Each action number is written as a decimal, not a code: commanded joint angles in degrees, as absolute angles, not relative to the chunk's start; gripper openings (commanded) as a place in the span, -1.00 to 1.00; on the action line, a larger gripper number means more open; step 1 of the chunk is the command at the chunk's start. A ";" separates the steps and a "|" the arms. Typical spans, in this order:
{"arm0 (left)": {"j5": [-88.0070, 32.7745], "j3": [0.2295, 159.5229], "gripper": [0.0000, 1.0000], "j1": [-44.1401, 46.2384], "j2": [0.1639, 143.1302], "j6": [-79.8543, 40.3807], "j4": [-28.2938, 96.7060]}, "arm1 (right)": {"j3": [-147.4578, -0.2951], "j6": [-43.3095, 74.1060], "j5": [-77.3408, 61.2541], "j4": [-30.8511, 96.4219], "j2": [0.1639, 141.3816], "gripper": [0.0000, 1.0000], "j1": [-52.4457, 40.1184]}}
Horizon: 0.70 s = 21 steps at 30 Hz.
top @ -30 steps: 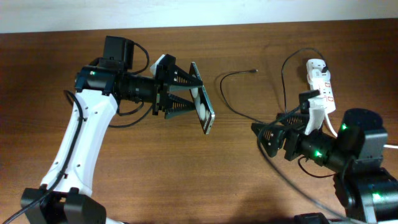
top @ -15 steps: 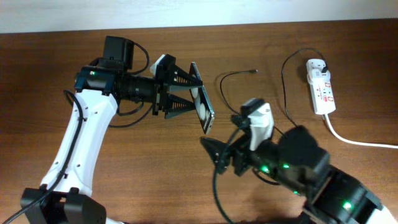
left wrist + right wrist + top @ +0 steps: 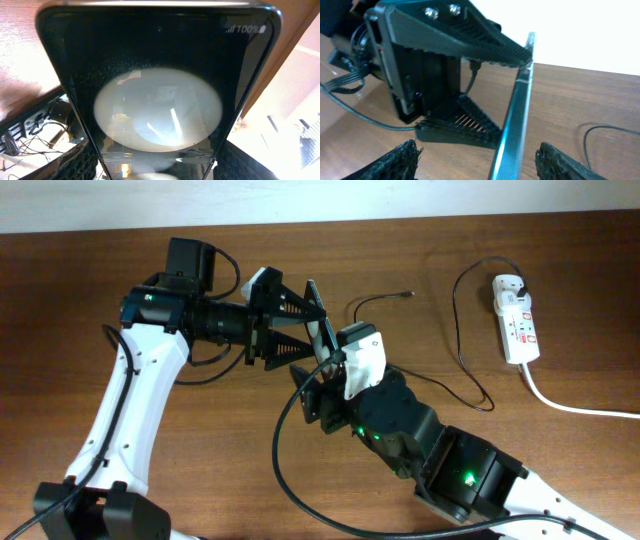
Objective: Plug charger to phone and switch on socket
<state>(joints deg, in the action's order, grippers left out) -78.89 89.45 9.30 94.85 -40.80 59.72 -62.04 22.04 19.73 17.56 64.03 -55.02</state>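
Your left end effector [image 3: 318, 332] clamps the phone [image 3: 320, 318] on edge above the tabletop [image 3: 60, 300], long axis 11 to 5 o'clock. Its lower end hides behind your right end effector [image 3: 480, 157], jaws spread wide.

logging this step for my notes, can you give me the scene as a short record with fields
left hand: shut on the phone, held on edge above the table
right hand: open, empty, straddling the phone's edge, no contact visible
cable: lying on the table, not held
cable tip: loose on the table, apart from the phone
power strip: on the table, black plug at its end; switch state too small to tell
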 commanded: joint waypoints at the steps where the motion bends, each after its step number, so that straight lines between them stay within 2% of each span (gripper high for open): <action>1: -81.01 89.60 -0.01 9.19 94.67 -40.25 59.57 | -62.96 21.93 24.56 16.73 64.40 0.45 -55.48; 21: -81.01 89.60 0.00 9.19 94.67 -40.25 59.59 | -62.96 21.93 24.47 14.81 67.02 -0.38 -55.48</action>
